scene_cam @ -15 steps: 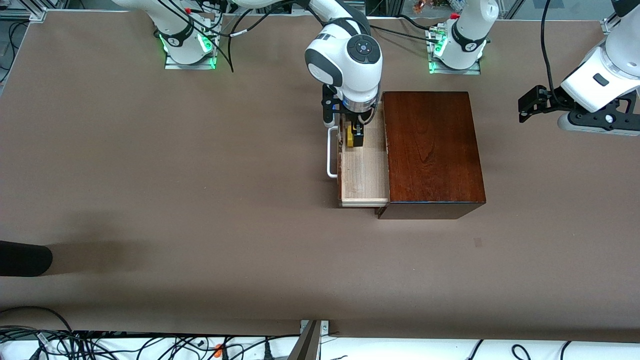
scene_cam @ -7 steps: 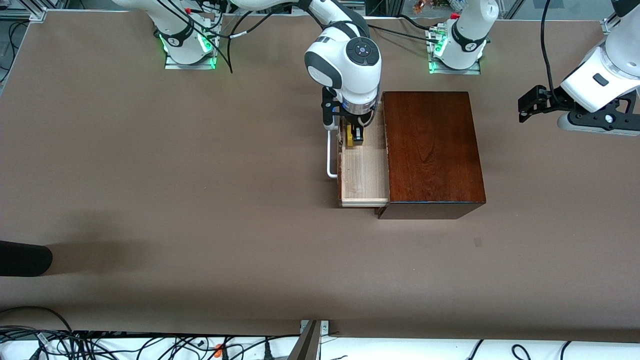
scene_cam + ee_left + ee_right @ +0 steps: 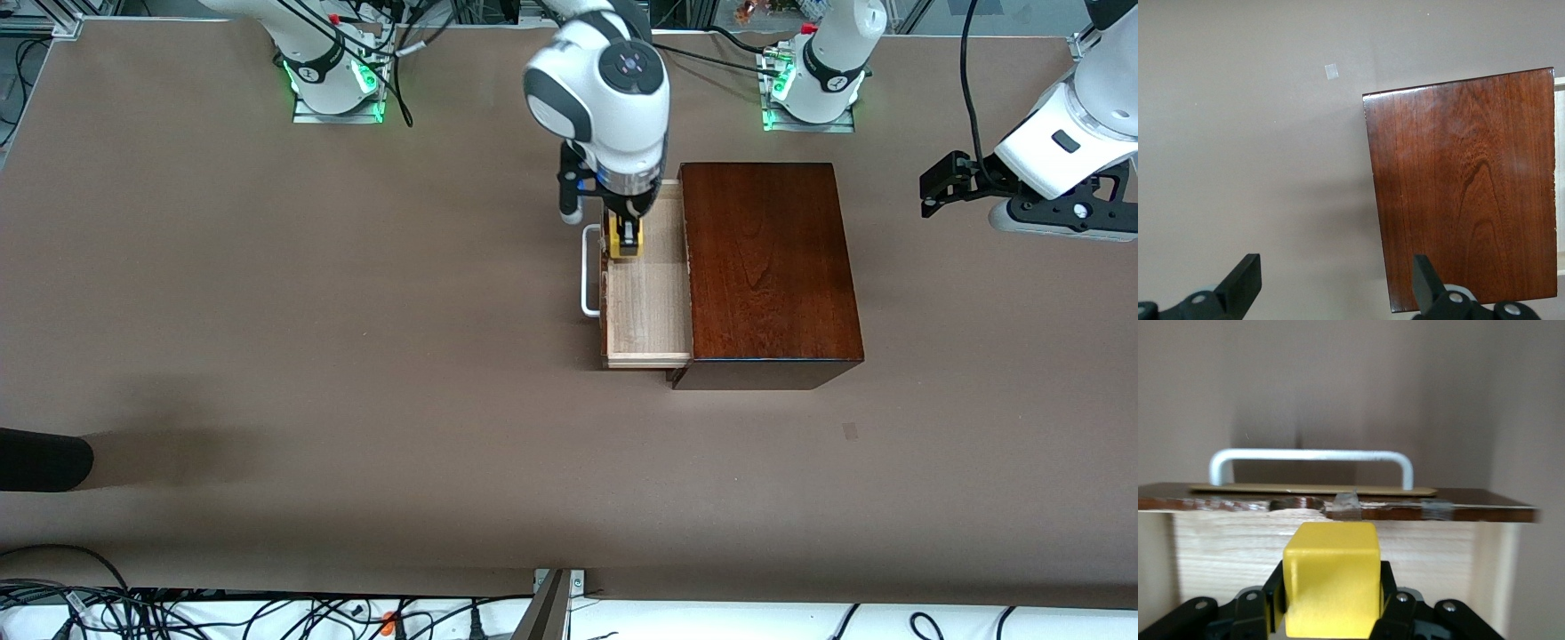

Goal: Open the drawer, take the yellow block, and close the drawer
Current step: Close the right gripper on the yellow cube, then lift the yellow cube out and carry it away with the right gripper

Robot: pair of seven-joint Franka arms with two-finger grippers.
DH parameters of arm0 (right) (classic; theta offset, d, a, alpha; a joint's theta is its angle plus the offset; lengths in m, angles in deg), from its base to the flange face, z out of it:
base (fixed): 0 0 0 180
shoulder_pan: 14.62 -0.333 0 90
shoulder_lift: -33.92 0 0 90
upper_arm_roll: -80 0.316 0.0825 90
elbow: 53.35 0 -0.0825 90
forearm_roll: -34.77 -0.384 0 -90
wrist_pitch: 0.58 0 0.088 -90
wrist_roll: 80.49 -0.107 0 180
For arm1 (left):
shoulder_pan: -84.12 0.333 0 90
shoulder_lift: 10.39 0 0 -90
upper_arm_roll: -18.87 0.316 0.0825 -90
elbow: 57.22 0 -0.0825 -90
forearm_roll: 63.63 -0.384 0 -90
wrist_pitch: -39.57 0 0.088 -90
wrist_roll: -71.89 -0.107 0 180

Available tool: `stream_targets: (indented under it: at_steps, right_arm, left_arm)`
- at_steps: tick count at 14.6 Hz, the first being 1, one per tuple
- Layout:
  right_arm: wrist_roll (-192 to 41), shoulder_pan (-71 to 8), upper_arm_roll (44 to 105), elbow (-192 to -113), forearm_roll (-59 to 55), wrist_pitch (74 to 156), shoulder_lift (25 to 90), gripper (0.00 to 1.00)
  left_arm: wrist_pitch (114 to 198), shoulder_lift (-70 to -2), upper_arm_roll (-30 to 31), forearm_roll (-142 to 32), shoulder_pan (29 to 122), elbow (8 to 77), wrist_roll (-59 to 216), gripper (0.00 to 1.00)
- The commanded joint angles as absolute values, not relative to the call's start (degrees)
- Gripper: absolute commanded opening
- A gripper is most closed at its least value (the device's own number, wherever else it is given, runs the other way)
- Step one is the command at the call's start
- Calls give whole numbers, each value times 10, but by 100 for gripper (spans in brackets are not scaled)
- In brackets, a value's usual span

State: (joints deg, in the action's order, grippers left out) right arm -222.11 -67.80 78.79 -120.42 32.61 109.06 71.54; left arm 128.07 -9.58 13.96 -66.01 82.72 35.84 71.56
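The drawer (image 3: 647,311) stands pulled out of the mahogany box (image 3: 765,267), its white handle (image 3: 589,271) toward the right arm's end. My right gripper (image 3: 625,242) is shut on the yellow block (image 3: 624,250) and holds it over the drawer's end nearest the robots' bases. In the right wrist view the yellow block (image 3: 1331,579) sits between the black fingers (image 3: 1395,600), above the drawer's pale tray (image 3: 1238,550), with the handle (image 3: 1311,456) past the dark front. My left gripper (image 3: 942,185) is open and waits in the air over the left arm's end of the table; the left wrist view shows the box top (image 3: 1465,193).
A small pale mark (image 3: 850,431) lies on the brown table nearer the front camera than the box. A black object (image 3: 40,458) reaches in at the table's edge at the right arm's end. Cables run along the front edge.
My right gripper has risen out of the drawer with the yellow block in it. The left arm has not moved.
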Motion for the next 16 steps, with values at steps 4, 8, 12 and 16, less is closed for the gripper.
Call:
stream_targets:
  at_steps: [4,8,12,16]
  right_arm:
    - [-1980,-571,789,-1208,256,969,623,1]
    - [-1692,-474,786,-1290,253,939,563,1]
    - [-1357,-452,680,-1352,254,936,532,1]
    - [-1047,-442,553,-1370,253,950,553,1]
  left_arm:
    - [1275,-88,137,-649,831,361,707,100]
    - [1275,-88,136,-649,831,360,706,100]
    - [1275,-89,134,-648,826,360,705,100]
    - [1271,-91,133,-649,825,352,674,100]
